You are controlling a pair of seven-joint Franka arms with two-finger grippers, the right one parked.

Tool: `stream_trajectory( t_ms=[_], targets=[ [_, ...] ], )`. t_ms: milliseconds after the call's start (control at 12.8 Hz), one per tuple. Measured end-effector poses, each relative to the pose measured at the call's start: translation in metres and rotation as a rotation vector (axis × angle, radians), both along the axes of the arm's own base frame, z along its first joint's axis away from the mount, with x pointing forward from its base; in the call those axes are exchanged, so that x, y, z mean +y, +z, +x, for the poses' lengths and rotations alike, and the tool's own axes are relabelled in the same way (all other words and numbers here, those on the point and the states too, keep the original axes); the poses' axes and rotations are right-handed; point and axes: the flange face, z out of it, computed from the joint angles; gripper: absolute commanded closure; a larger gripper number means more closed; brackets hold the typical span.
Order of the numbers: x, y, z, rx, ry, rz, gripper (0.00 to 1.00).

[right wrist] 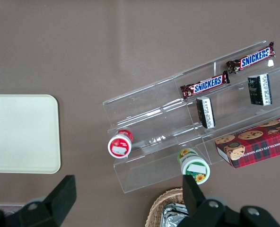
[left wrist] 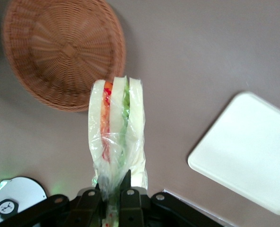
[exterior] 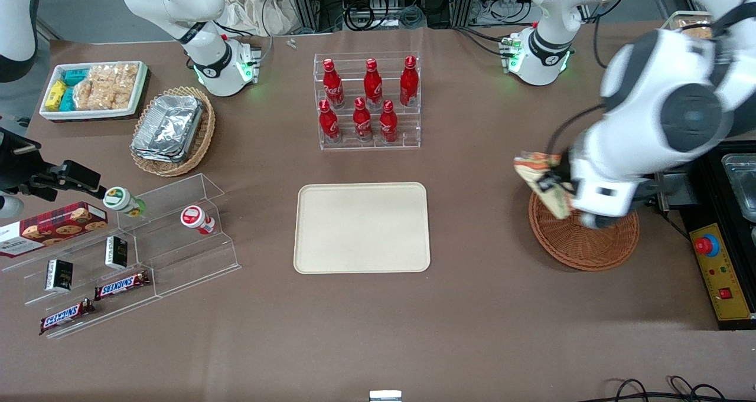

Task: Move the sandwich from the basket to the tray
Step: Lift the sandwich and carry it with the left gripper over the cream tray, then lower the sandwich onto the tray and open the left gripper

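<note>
My left gripper (exterior: 552, 180) is shut on the sandwich (exterior: 540, 180), a plastic-wrapped wedge of white bread with orange-red and green layers, and holds it in the air above the rim of the reddish-brown wicker basket (exterior: 590, 248). In the left wrist view the sandwich (left wrist: 117, 132) sticks out from between the fingers (left wrist: 129, 203), with the empty basket (left wrist: 59, 52) below it on the table. The cream-beige tray (exterior: 361, 227) lies flat at the table's middle, apart from the basket, toward the parked arm's end; it also shows in the left wrist view (left wrist: 251, 146) and the right wrist view (right wrist: 21, 133).
A clear rack of red cola bottles (exterior: 367, 101) stands farther from the camera than the tray. A tan basket of foil containers (exterior: 171, 129), a white snack tray (exterior: 94, 89) and a clear shelf with snacks (exterior: 118, 254) lie toward the parked arm's end. A control box (exterior: 720, 272) sits beside the basket.
</note>
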Motion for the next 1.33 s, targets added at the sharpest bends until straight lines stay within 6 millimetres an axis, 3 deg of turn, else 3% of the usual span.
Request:
stream_trajectory(
  t_ms=[157,235,471,784,1020,1098,1176,1255,1333],
  targets=[
    [-0.067,-0.016,-0.015,-0.035,-0.115,-0.016,0.79],
    [-0.098,-0.028,-0.023,-0.052,-0.173,-0.009,0.78],
    [-0.164,-0.091,-0.034,-0.056,-0.286,-0.023,0.79],
    [-0.218,-0.19,-0.04,-0.083,-0.409,-0.018,0.84],
    [-0.23,-0.237,-0.04,-0.075,-0.475,-0.058,0.83],
    [-0.23,-0.248,-0.039,-0.066,-0.489,-0.064,0.76],
    [-0.229,-0.256,-0.039,-0.056,-0.5,-0.067,0.54],
    [-0.229,-0.263,-0.039,-0.048,-0.506,-0.067,0.23],
    [-0.228,-0.267,-0.039,-0.043,-0.508,-0.067,0.01]
  ],
)
